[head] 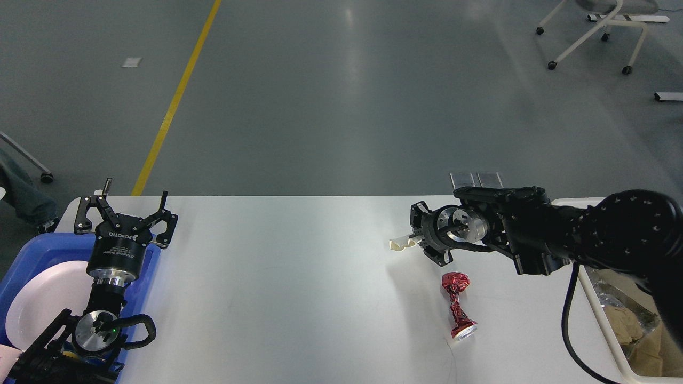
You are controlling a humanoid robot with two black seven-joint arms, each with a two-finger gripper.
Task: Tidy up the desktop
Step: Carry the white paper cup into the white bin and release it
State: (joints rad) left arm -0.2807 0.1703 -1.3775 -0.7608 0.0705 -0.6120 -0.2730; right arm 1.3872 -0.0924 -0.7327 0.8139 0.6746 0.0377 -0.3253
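The white desktop [299, 288] fills the lower half of the head view. My right gripper [415, 240] is shut on a crushed white paper cup [400, 244] and holds it lifted above the desktop, right of centre. A crushed red can [456, 304] lies on the desktop just below and right of that gripper, apart from it. My left gripper [125, 205] is open and empty, pointing up above the far end of the blue tray [32, 250] at the left edge.
The blue tray holds a white plate [42, 304]. A cream-white bin [619, 341] stands off the desktop's right edge with brown paper and clear wrap inside. Rolling chair legs [592, 32] stand far back on the grey floor.
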